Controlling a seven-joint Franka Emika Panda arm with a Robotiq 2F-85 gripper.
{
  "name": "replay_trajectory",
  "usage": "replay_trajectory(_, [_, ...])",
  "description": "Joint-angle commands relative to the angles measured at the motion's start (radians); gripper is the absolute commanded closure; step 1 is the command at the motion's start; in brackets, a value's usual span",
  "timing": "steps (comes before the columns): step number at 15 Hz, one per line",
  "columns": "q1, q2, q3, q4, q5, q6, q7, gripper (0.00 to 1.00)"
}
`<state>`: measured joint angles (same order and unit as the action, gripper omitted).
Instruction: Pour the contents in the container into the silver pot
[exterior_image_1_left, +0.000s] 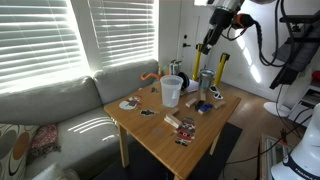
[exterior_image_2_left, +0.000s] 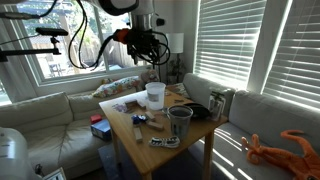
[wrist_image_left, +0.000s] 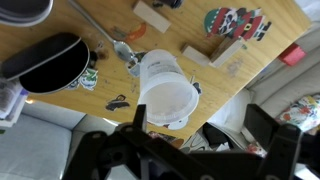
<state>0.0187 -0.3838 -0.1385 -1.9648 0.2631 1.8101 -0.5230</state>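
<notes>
The container, a translucent whitish plastic cup, stands upright near the middle of the wooden table. It also shows in an exterior view and in the wrist view, seen from above. The pot, dark inside with a silver handle, sits beside the cup and shows in both exterior views. My gripper hangs high above the table, well clear of the cup. In the wrist view its fingers are spread wide with nothing between them.
A slim shiny metal cylinder stands near the pot. Small items and stickers lie scattered on the table. An orange toy lies on the grey sofa. Blinds cover the windows behind.
</notes>
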Motion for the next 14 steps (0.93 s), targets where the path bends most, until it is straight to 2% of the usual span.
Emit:
replay_trajectory(1, [-0.045, -0.083, -0.059, -0.025, 0.024, -0.11, 0.101, 0.0])
replay_trajectory(7, [-0.143, -0.098, -0.088, -0.037, -0.022, -0.058, 0.268, 0.0])
replay_trajectory(8, [-0.123, -0.077, -0.096, -0.007, -0.009, -0.084, 0.214, 0.0])
replay_trajectory(14, [-0.136, -0.077, -0.098, -0.018, -0.011, -0.075, 0.244, 0.0])
